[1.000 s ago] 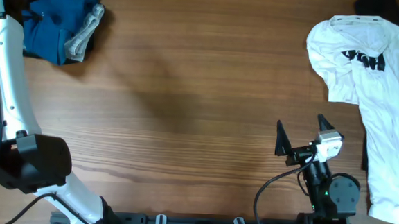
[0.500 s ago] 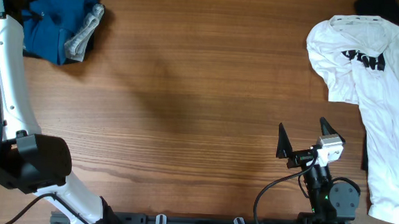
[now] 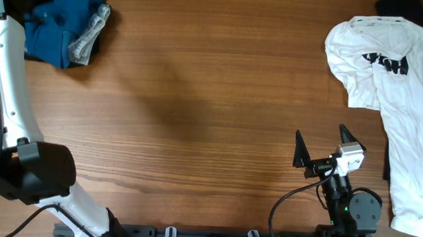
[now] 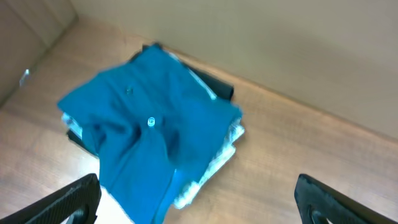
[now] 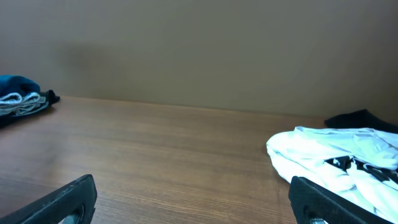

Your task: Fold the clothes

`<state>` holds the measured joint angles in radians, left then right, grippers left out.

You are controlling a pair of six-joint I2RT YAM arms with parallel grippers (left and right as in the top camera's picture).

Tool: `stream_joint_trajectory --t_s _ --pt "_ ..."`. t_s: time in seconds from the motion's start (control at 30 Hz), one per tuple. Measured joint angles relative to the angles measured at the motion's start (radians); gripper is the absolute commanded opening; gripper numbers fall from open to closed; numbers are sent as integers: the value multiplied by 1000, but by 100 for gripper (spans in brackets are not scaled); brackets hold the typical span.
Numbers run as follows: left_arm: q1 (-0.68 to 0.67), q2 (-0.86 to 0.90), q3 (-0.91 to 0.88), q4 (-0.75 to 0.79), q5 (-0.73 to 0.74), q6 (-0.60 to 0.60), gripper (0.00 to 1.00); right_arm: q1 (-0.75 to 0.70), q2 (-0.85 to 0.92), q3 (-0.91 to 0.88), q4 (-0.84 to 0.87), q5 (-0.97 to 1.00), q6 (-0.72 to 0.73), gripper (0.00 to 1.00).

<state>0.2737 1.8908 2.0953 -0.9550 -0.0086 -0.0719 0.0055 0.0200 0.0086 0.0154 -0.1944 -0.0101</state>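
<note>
A blue polo shirt [image 3: 55,24] lies folded on a small pile of clothes at the table's far left corner. In the left wrist view [image 4: 149,118] a button shows on it. My left gripper [image 4: 199,202] hovers above it, open wide and empty. A white T-shirt with black lettering [image 3: 390,78] lies crumpled along the right edge and also shows in the right wrist view [image 5: 336,155]. My right gripper [image 3: 320,143] is open and empty near the front, to the left of the T-shirt's lower part; the right wrist view [image 5: 193,199] shows bare wood between its fingers.
A grey-white garment [image 3: 88,34] and dark cloth sit under the blue shirt. A black garment [image 3: 417,10] lies at the far right corner behind the T-shirt. The left arm [image 3: 6,106] runs along the left edge. A plain wall stands behind the table [image 3: 198,96].
My right gripper has drawn back slightly toward the near edge, still open. The left arm and the clothes have not moved.
</note>
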Motion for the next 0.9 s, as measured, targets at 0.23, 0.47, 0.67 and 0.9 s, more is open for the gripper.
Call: stream_joint_trajectory --t_s 0.23,0.47,0.67,0.9 --pt "-93 -153 -169 133 13 0 100 0 0 0 0 0 0 100" --pt "-131 -511 -755 439 76 0 100 0 -1 -1 0 -5 0 100" --pt "-131 -878 -1250 591 95 0 100 0 -1 -1 -1 -7 -3 100" --pt "-131 -1338 -1683 785 116 -5 100 0 -3 -1 0 -7 -3 100"
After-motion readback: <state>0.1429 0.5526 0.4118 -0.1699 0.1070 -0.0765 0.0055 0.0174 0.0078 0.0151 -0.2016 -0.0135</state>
